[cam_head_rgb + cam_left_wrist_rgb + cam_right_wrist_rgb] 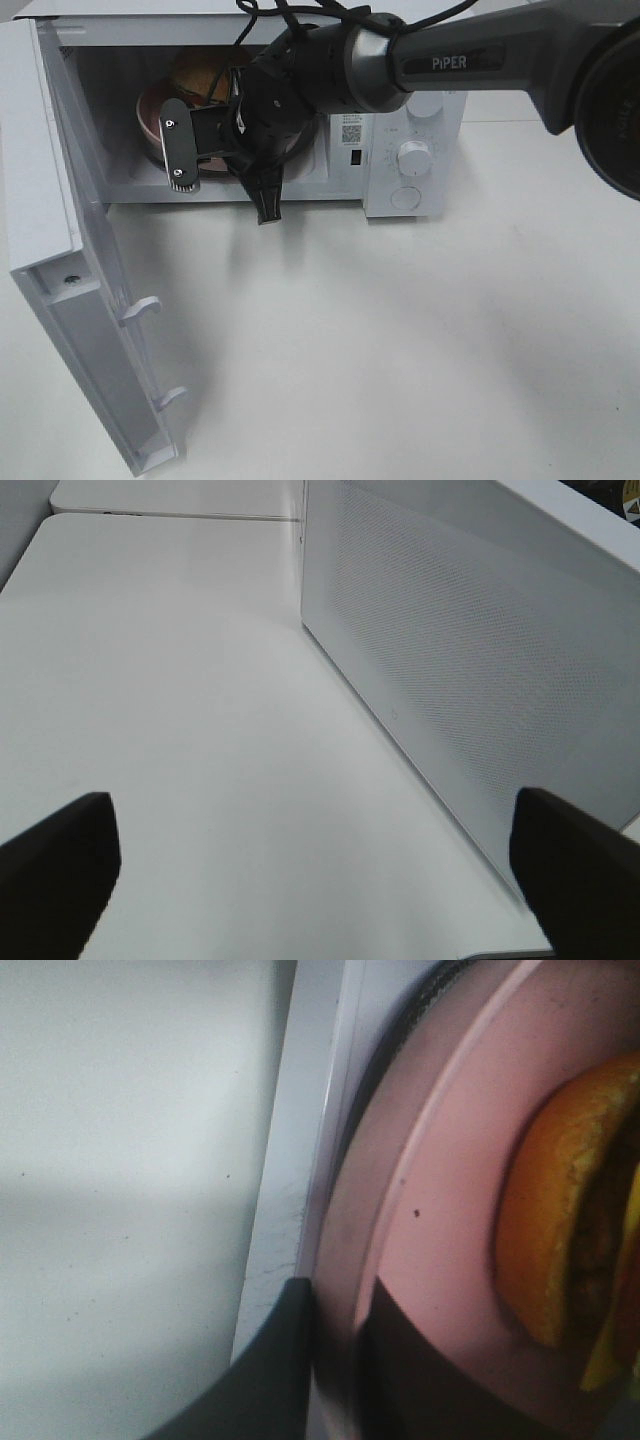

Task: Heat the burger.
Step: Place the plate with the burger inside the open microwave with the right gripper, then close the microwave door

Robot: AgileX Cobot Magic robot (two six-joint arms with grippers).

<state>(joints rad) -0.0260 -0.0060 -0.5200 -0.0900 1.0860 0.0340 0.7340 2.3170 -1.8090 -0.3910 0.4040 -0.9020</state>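
Note:
The burger (205, 75) sits on a round pink plate (150, 115) inside the open microwave (440, 130). My right gripper (215, 168) reaches in from the right, at the plate's front rim. In the right wrist view its two dark fingers (270, 1370) straddle the plate (450, 1210) rim at the microwave's sill, so the right gripper (340, 1295) is shut on the rim. The burger's (545, 1230) orange bun lies just beyond. My left gripper (320, 880) is open with nothing between its fingers, low over the table beside the microwave's perforated open door (450, 680).
The microwave door (90, 330) hangs wide open to the left and juts out toward the table's front. A dial (413, 157) sits on the control panel right of the cavity. The white table (400, 350) stretches in front.

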